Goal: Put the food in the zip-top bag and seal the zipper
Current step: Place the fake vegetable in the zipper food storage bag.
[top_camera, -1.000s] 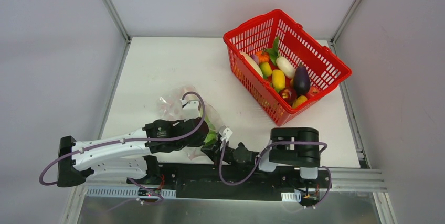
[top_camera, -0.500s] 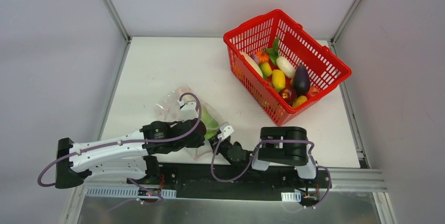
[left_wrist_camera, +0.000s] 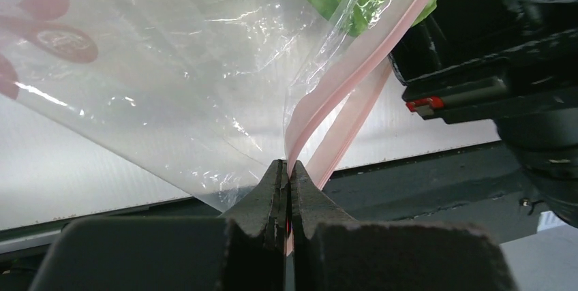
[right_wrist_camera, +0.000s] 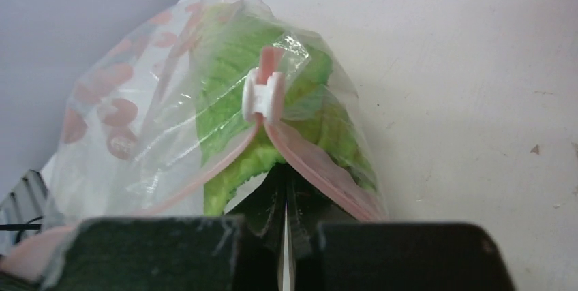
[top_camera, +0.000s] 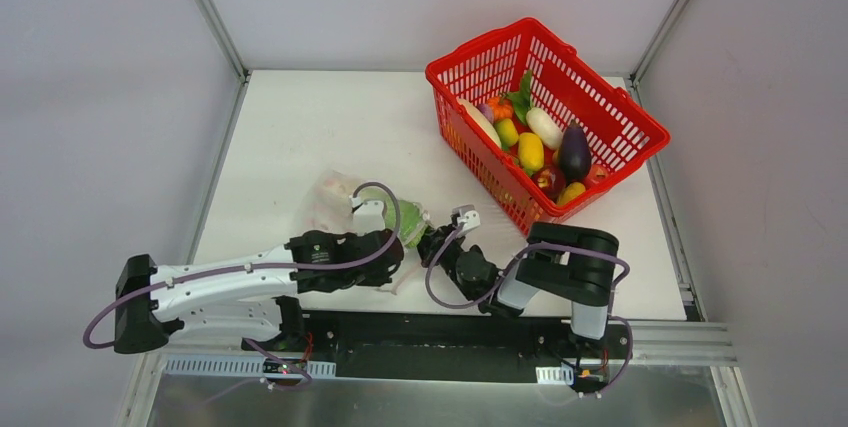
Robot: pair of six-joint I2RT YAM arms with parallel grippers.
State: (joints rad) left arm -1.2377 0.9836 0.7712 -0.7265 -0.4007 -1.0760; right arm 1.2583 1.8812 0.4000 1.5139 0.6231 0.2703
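The clear zip-top bag [top_camera: 335,202] with red print lies near the table's front, between my two grippers. A green leafy food piece [right_wrist_camera: 232,66] sits inside it at the mouth. My left gripper [left_wrist_camera: 287,167] is shut on the pink zipper [left_wrist_camera: 347,76] strip at one end of the mouth. My right gripper [right_wrist_camera: 285,172] is shut, its tips pushed between the two parted zipper strips below the white slider [right_wrist_camera: 264,93] and against the green leaf. From above, the left gripper [top_camera: 397,247] and right gripper [top_camera: 432,239] meet at the bag's right end. More food [top_camera: 531,152] lies in the basket.
A red mesh basket [top_camera: 610,107] stands at the back right with yellow, white, dark purple and orange toy pieces in it. White walls close in the table [top_camera: 300,127] on the left, back and right. A black rail runs along the near edge.
The right gripper has moved away from the near edge, and the bag's mouth with the green leaf has come along. The right arm's elbow has swung right.
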